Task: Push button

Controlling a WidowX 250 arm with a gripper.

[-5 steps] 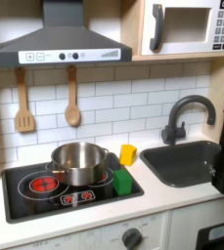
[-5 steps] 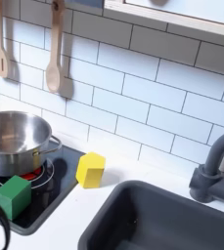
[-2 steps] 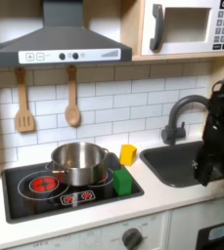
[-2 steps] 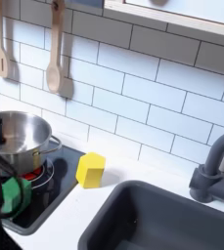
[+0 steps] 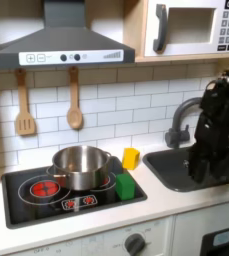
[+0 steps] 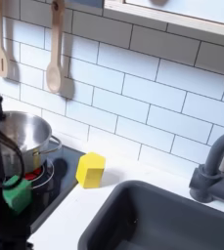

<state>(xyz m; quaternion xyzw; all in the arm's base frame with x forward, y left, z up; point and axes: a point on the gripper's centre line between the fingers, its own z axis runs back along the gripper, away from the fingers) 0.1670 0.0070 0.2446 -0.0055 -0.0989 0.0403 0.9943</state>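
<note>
Tracking the gripper (image 5: pixel 199 172) in the first exterior view: having come in from the frame's right edge, now hanging over the sink (image 5: pixel 176 172), well right of the pot (image 5: pixel 81 165). Closing leftward on the pot between frames. Jaws are parted, though dark and blurred. Taking the red buttons (image 5: pixel 80 201), just in front of the pot on the cooktop (image 5: pixel 26 205), as the probable target. Not yet touching them. Judging the approach as under way, with press and descent remaining.
</note>
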